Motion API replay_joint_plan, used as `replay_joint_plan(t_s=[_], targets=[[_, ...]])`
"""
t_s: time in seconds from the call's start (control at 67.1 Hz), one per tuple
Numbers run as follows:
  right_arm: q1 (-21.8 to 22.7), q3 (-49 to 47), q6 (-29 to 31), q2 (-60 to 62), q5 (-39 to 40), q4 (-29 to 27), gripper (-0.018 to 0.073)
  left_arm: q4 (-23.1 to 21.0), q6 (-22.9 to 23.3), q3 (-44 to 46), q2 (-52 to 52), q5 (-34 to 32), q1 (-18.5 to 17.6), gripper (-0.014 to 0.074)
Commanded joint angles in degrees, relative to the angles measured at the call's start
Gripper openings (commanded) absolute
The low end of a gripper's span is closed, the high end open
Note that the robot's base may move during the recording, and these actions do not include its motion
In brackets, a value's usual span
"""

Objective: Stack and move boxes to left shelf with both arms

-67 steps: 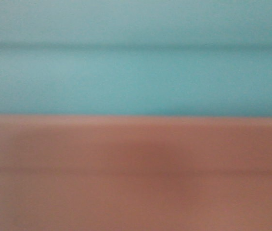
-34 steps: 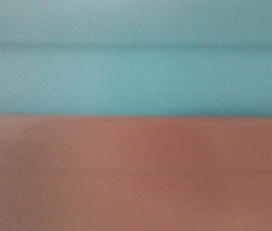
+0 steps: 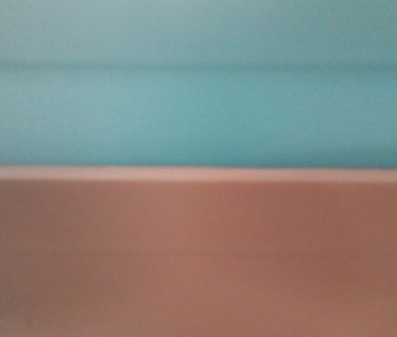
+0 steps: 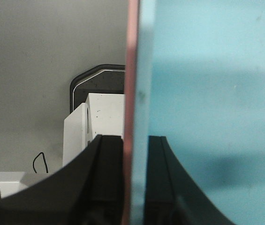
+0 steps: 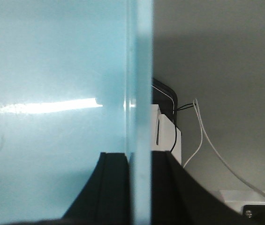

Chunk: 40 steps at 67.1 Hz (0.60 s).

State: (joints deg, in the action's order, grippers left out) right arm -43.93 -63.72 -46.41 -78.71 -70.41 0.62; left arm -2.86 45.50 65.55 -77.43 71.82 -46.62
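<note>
1. Front view: two out-of-focus bands fill the lens, the blue tub (image 3: 198,105) above and the pink tub (image 3: 198,260) below, with a pale line of pink rim between them. Blue sitting inside pink suggests the stack is made. Both are so close to the camera that they are probably being carried in front of the robot (the blur hides any surface texture). The left shelf appears in no view, so I cannot tell how near it is.
2. Left wrist view: the left gripper (image 4: 134,187) is closed to a narrow gap. Its black fingers (image 4: 106,187) pinch two walls together, a thin salmon edge on the outside and pale blue on the inside. I judge that clamping both layers at once stops the nested pair sliding apart. The blue plastic looks smooth and faintly scuffed. Below it are a white block (image 4: 99,126) and a grey floor (image 4: 38,56).
3. Right wrist view: the right gripper (image 5: 140,187) is likewise nipped tight on the blue wall's edge, and no pink shows here. A streak of glare marks the inside as slick and glossy. A white cable (image 5: 207,145) loops alongside. Gripping opposite sides presumably holds the load level.
</note>
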Motion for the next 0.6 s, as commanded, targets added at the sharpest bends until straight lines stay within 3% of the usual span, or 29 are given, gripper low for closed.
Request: replay_joint_plan(t_s=[0.0, 0.581], targets=[[-0.01, -1.65, 0.29, 1.89, -3.57, 1.68, 0.0067, -1.67, 0.7, 2.02, 2.26, 5.02, 0.24, -0.0012], [-0.01, -1.67, 0.29, 1.89, -3.56, 1.7, 0.0067, -1.82, 0.7, 2.02, 2.26, 5.02, 0.24, -0.0012]])
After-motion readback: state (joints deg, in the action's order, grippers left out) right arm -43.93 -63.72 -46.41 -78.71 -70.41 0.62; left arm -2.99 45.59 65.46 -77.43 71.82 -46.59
